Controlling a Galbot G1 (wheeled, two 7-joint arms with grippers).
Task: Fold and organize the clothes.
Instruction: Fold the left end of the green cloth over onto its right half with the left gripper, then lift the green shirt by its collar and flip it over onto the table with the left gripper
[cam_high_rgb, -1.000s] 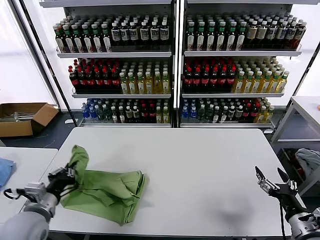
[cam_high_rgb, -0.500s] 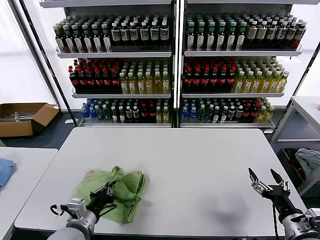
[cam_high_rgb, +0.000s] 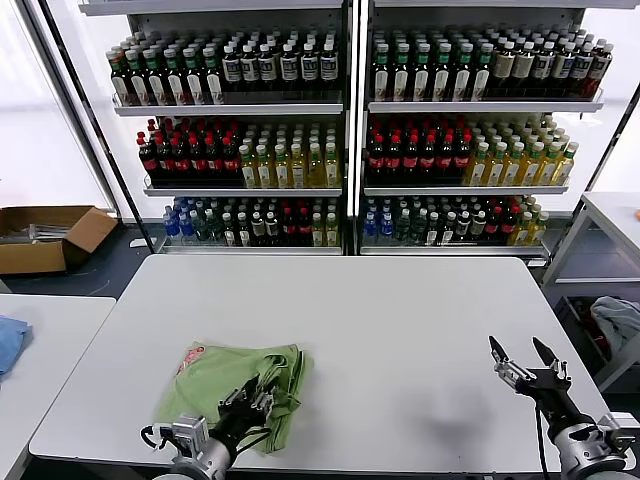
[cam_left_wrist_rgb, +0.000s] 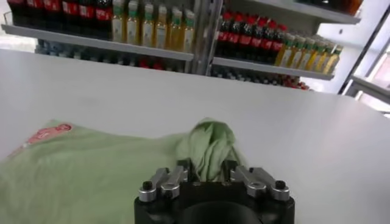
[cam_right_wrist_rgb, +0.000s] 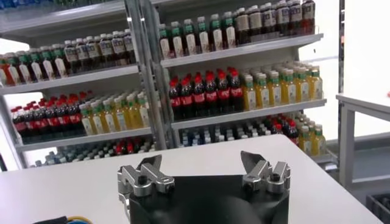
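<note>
A light green shirt (cam_high_rgb: 225, 372) lies crumpled on the white table (cam_high_rgb: 400, 340) near its front left. A red-and-white logo (cam_high_rgb: 190, 356) shows at its left edge. My left gripper (cam_high_rgb: 258, 400) is at the shirt's near edge, opening around a bunched fold of the fabric (cam_left_wrist_rgb: 210, 143); the shirt spreads flat beside it in the left wrist view (cam_left_wrist_rgb: 79, 176). My right gripper (cam_high_rgb: 520, 362) is open and empty, held above the table's front right corner, far from the shirt. It also shows in the right wrist view (cam_right_wrist_rgb: 201, 164).
Shelves of bottles (cam_high_rgb: 340, 130) stand behind the table. A cardboard box (cam_high_rgb: 45, 235) sits on the floor at left. A second table with blue cloth (cam_high_rgb: 8, 340) is at far left. More cloth lies in a bin (cam_high_rgb: 615, 320) at right.
My left gripper has dragged the shirt's raised part down and to the right, gathering it into a flatter heap near the table's front edge. The right gripper shifted slightly left and down.
</note>
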